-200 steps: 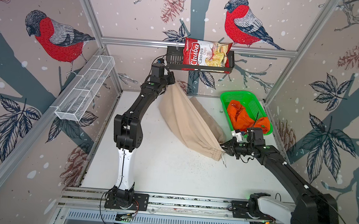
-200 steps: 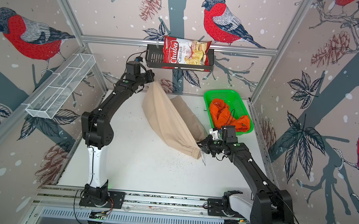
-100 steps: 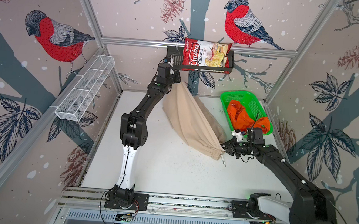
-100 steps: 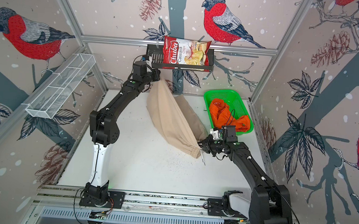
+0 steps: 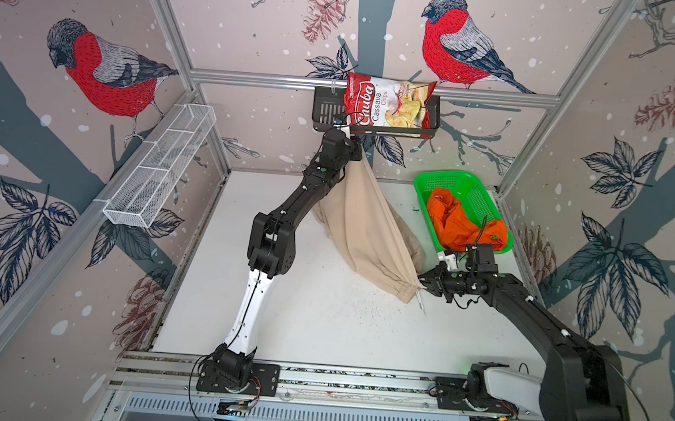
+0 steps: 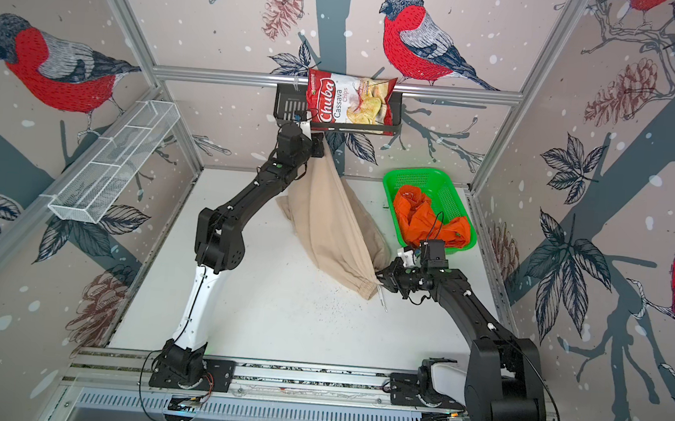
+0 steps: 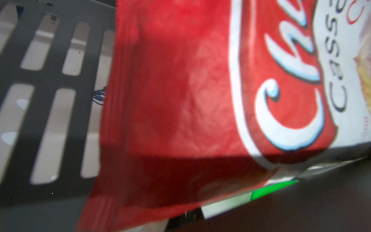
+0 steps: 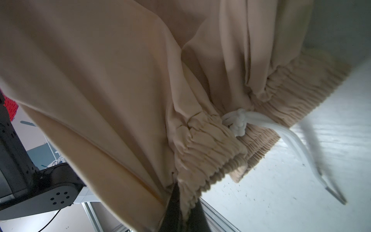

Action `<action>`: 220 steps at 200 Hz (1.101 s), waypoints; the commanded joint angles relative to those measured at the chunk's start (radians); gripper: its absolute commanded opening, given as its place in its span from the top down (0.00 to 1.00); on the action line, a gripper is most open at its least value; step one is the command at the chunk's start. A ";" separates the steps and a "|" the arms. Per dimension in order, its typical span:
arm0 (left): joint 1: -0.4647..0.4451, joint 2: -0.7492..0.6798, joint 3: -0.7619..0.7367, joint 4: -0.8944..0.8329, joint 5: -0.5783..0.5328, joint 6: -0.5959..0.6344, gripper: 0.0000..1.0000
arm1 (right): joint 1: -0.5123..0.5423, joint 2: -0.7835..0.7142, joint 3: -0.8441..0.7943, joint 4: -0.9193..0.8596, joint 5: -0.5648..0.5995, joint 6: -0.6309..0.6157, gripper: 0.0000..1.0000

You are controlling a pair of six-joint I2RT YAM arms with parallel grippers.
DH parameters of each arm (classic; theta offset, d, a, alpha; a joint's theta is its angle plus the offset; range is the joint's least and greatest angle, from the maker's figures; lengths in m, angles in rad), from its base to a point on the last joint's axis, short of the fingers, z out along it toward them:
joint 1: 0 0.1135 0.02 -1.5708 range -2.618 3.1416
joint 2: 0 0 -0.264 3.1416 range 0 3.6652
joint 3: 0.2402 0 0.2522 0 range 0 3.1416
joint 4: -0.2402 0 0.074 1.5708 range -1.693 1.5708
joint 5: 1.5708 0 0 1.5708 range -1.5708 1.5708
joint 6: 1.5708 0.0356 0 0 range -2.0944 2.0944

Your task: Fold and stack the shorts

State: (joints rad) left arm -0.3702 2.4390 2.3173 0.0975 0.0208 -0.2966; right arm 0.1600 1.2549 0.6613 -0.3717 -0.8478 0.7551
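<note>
The beige shorts (image 5: 362,222) hang stretched in the air between my two grippers, seen in both top views (image 6: 327,215). My left gripper (image 5: 355,151) is shut on their upper end, raised just under the black wall shelf. My right gripper (image 5: 421,283) is shut on the gathered waistband low over the table. In the right wrist view its dark fingers (image 8: 174,209) pinch the waistband beside the knotted white drawstring (image 8: 239,122). The orange shorts (image 5: 457,224) lie crumpled in the green basket (image 5: 451,177).
A red chips bag (image 5: 386,105) sits in the black shelf (image 5: 324,106) right above my left gripper and fills the left wrist view (image 7: 180,100). A white wire rack (image 5: 159,175) hangs on the left wall. The green basket stands at the table's back right.
My left arm has carried the upper end of the beige shorts to the right, close under the black shelf. The right gripper has kept its place and hold.
</note>
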 commanded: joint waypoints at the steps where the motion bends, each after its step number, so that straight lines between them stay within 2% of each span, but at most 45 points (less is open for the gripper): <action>1: 0.000 0.035 -0.011 -0.151 -0.105 -0.005 1.00 | -0.007 0.026 -0.004 -0.067 -0.012 -0.022 0.93; 26: 0.000 0.038 -0.014 -0.169 -0.111 -0.006 0.98 | -0.010 0.036 0.010 -0.042 0.003 -0.011 0.85; 47: 0.001 0.032 -0.016 -0.171 -0.102 -0.006 0.93 | -0.016 0.026 0.023 -0.009 0.035 0.016 0.70; 69: 0.001 0.022 -0.016 -0.171 -0.077 -0.003 0.72 | -0.019 -0.018 0.042 0.033 0.097 0.047 0.51; 84: 0.000 0.013 -0.019 -0.172 -0.059 -0.001 0.64 | -0.020 -0.074 0.060 0.054 0.171 0.060 0.46; 116: 0.001 -0.026 -0.038 -0.176 -0.028 0.005 0.54 | -0.003 -0.185 0.109 0.035 0.359 0.037 0.44; 143: 0.000 -0.100 -0.097 -0.176 -0.002 0.025 0.52 | 0.054 -0.227 0.163 -0.035 0.489 -0.019 0.40; 169: 0.002 -0.220 -0.214 -0.179 0.069 0.049 0.52 | 0.204 -0.236 0.198 -0.051 0.650 -0.058 0.40; 220: 0.006 -0.520 -0.588 -0.096 0.079 0.038 0.52 | 0.496 -0.099 0.216 0.050 0.801 -0.057 0.42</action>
State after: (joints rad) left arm -0.3679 2.0270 1.8465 -0.0528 0.0803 -0.2634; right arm 0.5785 1.1019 0.8562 -0.3737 -0.1802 0.7284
